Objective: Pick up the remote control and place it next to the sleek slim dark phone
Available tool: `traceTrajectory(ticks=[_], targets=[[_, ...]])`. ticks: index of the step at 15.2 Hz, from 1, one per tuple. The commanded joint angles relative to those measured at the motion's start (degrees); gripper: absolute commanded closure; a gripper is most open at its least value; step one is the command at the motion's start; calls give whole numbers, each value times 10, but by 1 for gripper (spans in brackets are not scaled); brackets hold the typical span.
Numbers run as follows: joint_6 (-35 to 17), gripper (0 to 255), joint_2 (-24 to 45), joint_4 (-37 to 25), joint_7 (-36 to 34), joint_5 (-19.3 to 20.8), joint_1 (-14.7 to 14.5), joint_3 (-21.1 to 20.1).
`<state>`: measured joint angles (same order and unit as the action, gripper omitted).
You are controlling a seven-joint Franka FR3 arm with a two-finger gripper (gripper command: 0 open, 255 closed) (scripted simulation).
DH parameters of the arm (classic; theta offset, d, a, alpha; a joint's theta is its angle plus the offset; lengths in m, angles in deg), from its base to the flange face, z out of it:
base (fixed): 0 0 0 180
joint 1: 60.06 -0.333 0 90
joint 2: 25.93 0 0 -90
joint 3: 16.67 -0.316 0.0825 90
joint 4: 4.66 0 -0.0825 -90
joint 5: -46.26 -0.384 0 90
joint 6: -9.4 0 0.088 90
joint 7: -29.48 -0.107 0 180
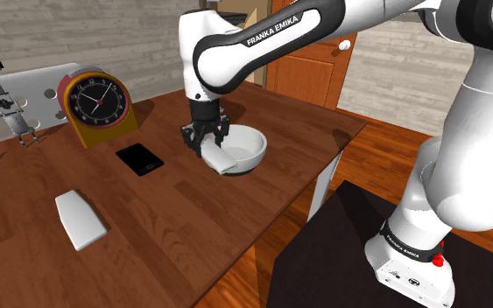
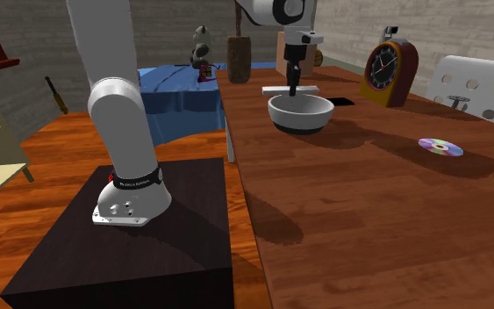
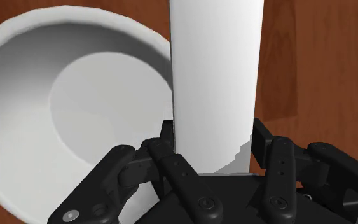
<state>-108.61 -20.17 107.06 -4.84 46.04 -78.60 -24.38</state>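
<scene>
Surface: dark reddish wooden table (image 1: 200, 227) with plank lines.
On it: a white bowl (image 1: 251, 150) near the stand-side edge. A flat black phone (image 1: 139, 159) lies to the shoulder view's left of the bowl. A round black-faced clock (image 1: 98, 105) in an orange-red case stands beyond the phone. A plain white slab (image 1: 80, 219) lies well apart towards the shoulder view's lower left. A shiny disc (image 2: 440, 147) lies towards the second exterior view's right.
Room: pale stone-look walls, glossy wood floor (image 1: 393, 144) and a brown panelled door (image 1: 310, 61). A white chair (image 2: 482, 83) sits behind the table. A blue-draped piece (image 2: 179, 88) stands off its far end.
Stand: black box (image 1: 341, 254) at the table's side.
Arm: white arm (image 1: 463, 131) rises from the stand and arches over the shoulder view's top. Its forearm comes down so that the hand points straight down at the bowl's phone-side rim.
Gripper: black gripper (image 1: 207, 142) low over the table.
Fingers: the fingers (image 3: 168, 137) pinch the remote's long sides.
Remote: plain white flat remote (image 1: 219, 159), held level. It hangs just above the bowl's rim, partly over the bowl and partly over the table. The phone is near but apart from it.
Writing: "FRANKA EMIKA" in white on the forearm's black band (image 1: 272, 29). The base ring's lettering is too small to read.
</scene>
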Motion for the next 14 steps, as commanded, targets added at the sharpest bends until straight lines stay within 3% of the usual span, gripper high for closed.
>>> traceTrajectory(ticks=[1, 9, 14], targets=[[10, 255, 29, -39, -28, 6, -15, -11], [65, 255, 162, -225, -118, 38, -76, -36], [30, 255, 171, -200, -120, 40, -77, -34]])
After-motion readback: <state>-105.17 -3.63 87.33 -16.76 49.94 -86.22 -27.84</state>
